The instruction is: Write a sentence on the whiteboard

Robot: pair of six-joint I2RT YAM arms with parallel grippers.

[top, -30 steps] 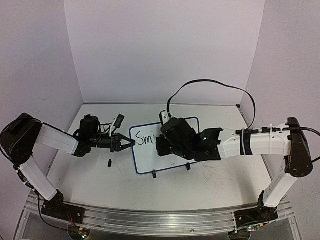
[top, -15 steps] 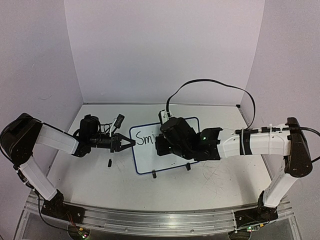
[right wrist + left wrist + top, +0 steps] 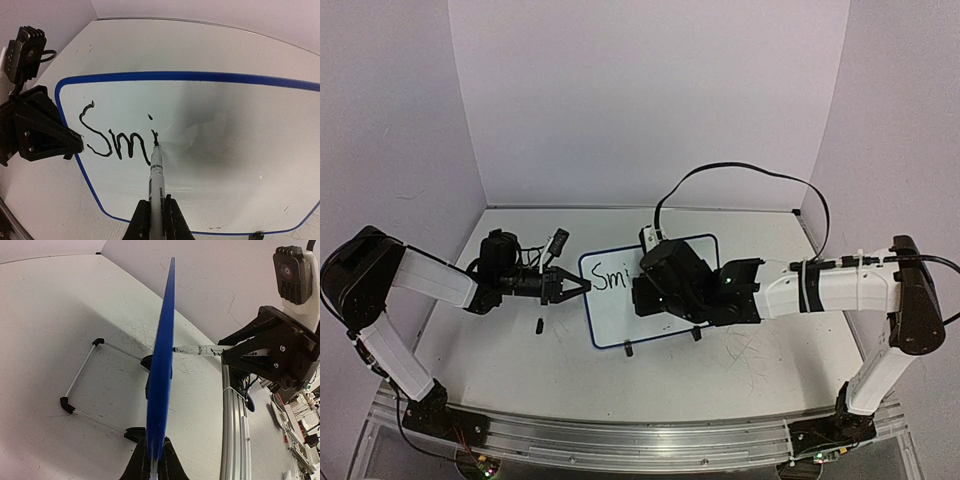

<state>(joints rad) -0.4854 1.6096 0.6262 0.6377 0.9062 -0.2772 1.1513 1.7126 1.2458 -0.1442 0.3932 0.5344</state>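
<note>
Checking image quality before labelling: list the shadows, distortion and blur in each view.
Top view: even, soft light, only faint shadows on the table, nothing blurred. Right wrist view: the wide-angle lens bows the whiteboard rim; a grey shadow falls right of the marker tip; lettering sharp. Left wrist view: whiteboard edge-on, table edge curved.

left gripper (image 3: 582, 284) reaches inward toward the right arm, clamped tight; right gripper (image 3: 156, 214) reaches leftward, likewise clamped.

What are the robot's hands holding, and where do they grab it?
The right gripper grips the marker by its barrel, back from the tip; the left gripper pinches the whiteboard by its blue side rim.
</note>
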